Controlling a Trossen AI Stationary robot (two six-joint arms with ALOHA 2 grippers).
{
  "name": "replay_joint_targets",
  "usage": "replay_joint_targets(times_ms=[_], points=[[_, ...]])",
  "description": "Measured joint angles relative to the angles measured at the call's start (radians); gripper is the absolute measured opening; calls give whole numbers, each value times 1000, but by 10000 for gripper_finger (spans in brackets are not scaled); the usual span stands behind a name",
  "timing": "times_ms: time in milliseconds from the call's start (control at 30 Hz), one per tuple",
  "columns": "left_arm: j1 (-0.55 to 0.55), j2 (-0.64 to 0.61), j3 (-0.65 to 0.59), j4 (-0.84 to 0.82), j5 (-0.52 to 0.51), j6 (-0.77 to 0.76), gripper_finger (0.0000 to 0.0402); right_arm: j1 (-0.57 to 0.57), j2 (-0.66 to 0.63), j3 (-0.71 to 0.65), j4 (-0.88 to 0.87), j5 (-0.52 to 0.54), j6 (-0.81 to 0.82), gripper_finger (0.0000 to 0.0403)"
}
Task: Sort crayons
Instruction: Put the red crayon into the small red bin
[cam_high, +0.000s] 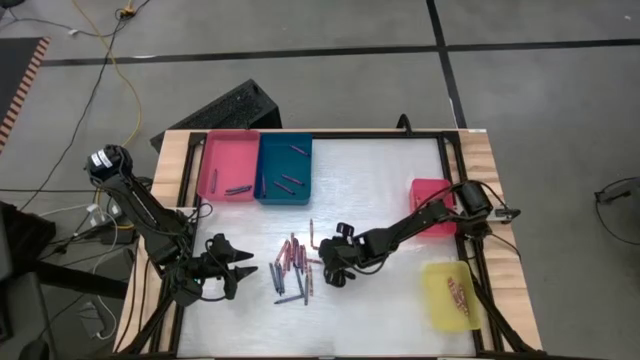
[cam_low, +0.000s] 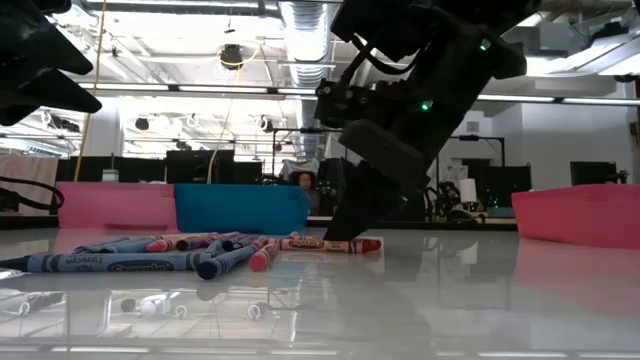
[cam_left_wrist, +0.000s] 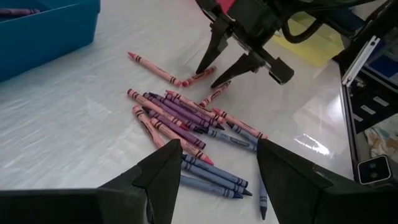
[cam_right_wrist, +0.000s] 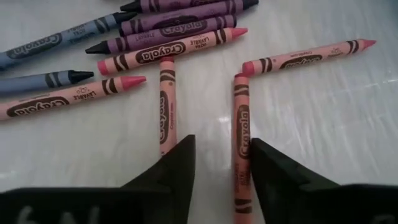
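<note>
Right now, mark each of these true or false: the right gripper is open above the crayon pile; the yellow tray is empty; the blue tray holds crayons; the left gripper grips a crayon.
1. The right gripper is open above the crayon pile: true; in the right wrist view a pink crayon lies between its fingers.
2. The yellow tray is empty: false, it holds crayons.
3. The blue tray holds crayons: true.
4. The left gripper grips a crayon: false, it is open and empty, beside the pile.
</note>
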Motion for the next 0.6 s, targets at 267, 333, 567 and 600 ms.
replay_joint_targets(times_ms=[267,333,567,600], points=[[0,0,0,0,1,0,199,-7,-1,0,-36,2,60,70],[0,0,0,0,1,0,199,-7,-1,0,-39,10,73,55],[0,0,0,0,1,-3,199,-9,0,-1,-43,25,183,24],[0,0,0,0,1,-3,199,-9,0,-1,-43,25,190,21]])
